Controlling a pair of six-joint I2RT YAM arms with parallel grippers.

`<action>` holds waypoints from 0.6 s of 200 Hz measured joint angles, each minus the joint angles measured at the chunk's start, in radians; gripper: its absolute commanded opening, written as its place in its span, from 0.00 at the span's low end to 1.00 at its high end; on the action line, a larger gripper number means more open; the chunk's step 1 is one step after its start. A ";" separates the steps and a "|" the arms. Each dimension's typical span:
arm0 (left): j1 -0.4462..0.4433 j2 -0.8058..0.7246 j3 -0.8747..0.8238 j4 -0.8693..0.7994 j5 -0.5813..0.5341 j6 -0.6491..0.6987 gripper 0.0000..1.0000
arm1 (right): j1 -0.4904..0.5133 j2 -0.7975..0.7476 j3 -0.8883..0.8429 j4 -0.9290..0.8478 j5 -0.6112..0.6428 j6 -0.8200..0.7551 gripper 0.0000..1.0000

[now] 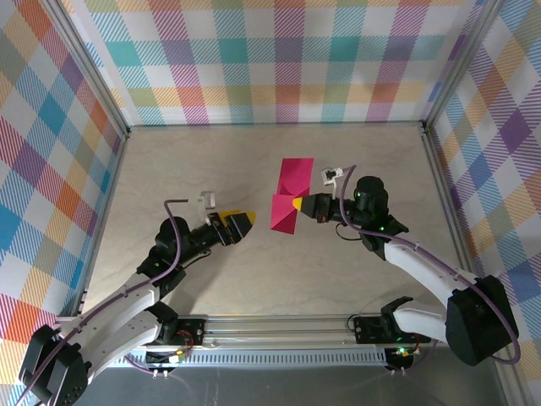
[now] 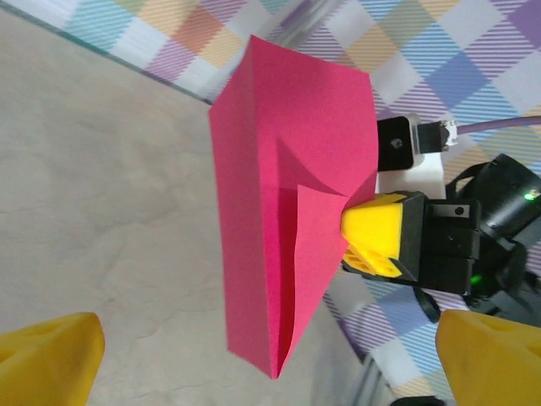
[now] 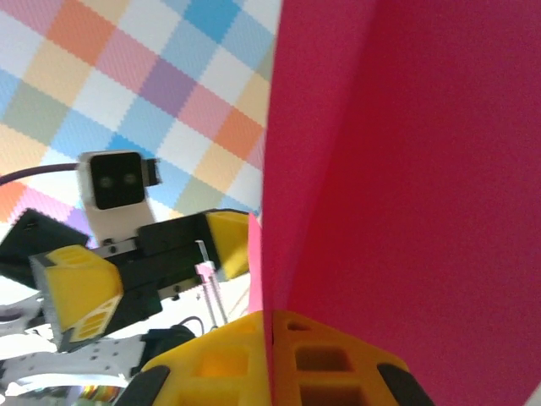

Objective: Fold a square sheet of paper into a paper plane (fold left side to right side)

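paper [image 1: 292,182]: part-folded, held around mid-desk [image 1: 194,161], contact with desk unclear, long axis running away from the bases | right end effector [image 1: 297,204]: clamped on the paper's right edge | left end effector [image 1: 245,222]: jaws wide, empty, near the paper's left side, facing it, not touching | room: bare desk to the left and beyond, walls well apart

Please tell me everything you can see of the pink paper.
The pink paper is thin, plain magenta and unmarked. It is partly folded, with creases and a triangular flap lying over the larger panel. It is held near the middle of the table, pinched at its side by the shut right gripper. Whether its lower corner touches the table is unclear.
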 measured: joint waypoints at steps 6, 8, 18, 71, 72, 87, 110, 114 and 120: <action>0.000 0.021 0.000 0.027 0.017 -0.015 0.99 | 0.001 0.000 -0.002 0.019 -0.013 0.010 0.01; 0.000 0.031 0.000 0.038 0.024 -0.023 0.98 | 0.002 0.000 -0.003 0.026 -0.018 0.014 0.01; 0.000 0.069 0.000 0.079 0.053 -0.045 0.97 | 0.005 0.000 -0.004 0.055 -0.037 0.027 0.01; -0.014 0.262 0.036 0.246 0.176 -0.127 0.84 | 0.052 0.006 -0.005 0.146 -0.081 0.070 0.01; -0.014 0.264 0.037 0.249 0.178 -0.128 0.84 | 0.053 0.007 -0.005 0.148 -0.081 0.071 0.01; -0.020 0.303 0.058 0.301 0.206 -0.143 0.78 | 0.060 0.015 -0.006 0.154 -0.085 0.074 0.01; -0.029 0.340 0.074 0.370 0.235 -0.166 0.63 | 0.062 0.017 -0.018 0.164 -0.085 0.077 0.01; -0.030 0.346 0.074 0.384 0.240 -0.170 0.60 | 0.062 0.017 -0.020 0.164 -0.085 0.077 0.01; -0.032 0.353 0.076 0.397 0.243 -0.171 0.55 | 0.062 0.017 -0.022 0.164 -0.084 0.077 0.01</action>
